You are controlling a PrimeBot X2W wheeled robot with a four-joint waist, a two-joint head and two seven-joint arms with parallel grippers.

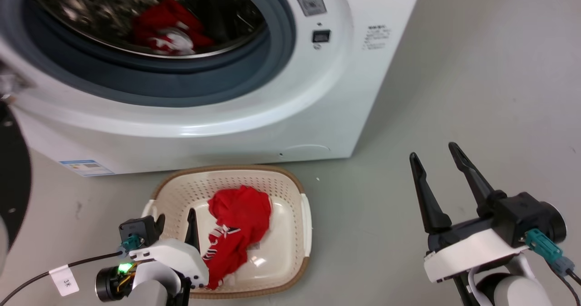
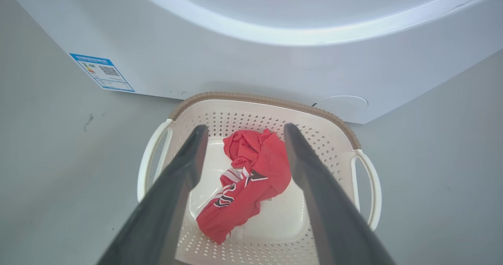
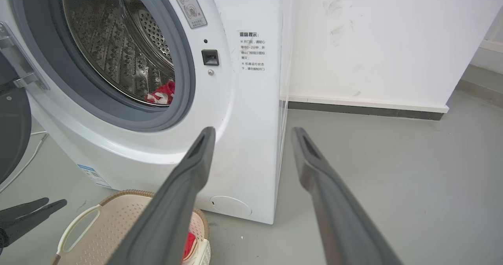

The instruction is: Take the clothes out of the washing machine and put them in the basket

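Clothes (image 2: 251, 178) in basket (image 2: 271, 99) — beyond left claw (image 2: 244, 126).

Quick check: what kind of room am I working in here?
Likely a laundry corner or test room: a white front-loading washing machine stands on a bare grey floor beside a plain white wall, with a laundry basket in front.

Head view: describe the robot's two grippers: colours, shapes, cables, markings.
Both the left gripper and right gripper have two long, tapering black fingers, a black block and a white shell, each with a teal connector. The left wrist shows a green light and a black cable with a white tag.
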